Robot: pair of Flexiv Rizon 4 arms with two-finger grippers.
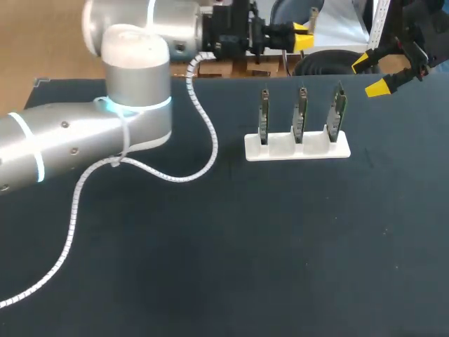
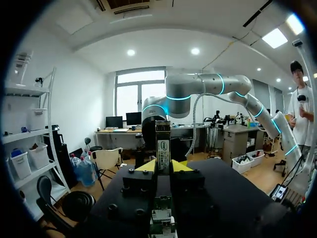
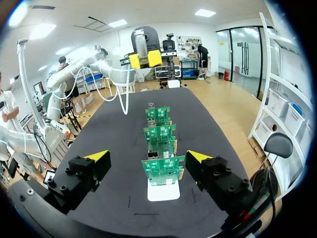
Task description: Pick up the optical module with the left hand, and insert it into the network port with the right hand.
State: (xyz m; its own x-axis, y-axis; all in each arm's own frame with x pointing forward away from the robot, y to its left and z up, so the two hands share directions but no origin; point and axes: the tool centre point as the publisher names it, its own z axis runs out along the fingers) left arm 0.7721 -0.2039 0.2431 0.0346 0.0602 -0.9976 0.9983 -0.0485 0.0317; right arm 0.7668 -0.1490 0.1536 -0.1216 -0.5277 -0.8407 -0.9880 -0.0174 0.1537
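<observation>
My left gripper (image 2: 163,166) is shut on the optical module (image 2: 163,143), a slim metal bar with a label that stands up between its yellow tips. In the head view this left gripper (image 1: 303,36) is at the table's far edge, behind the boards. Three green circuit boards (image 1: 301,112) stand upright in a white rack (image 1: 296,147). My right gripper (image 1: 370,74) hovers open beyond the rack's right end. In its own view the right gripper (image 3: 147,157) stands wide open over the nearest board (image 3: 163,169), which carries a small metal port (image 3: 154,155). The left gripper (image 3: 145,59) with the module (image 3: 140,42) shows beyond the far board.
The black table mat (image 1: 280,246) stretches wide in front of the rack. A white coiled cable (image 1: 203,126) trails from my left arm (image 1: 84,133) across the mat's left side.
</observation>
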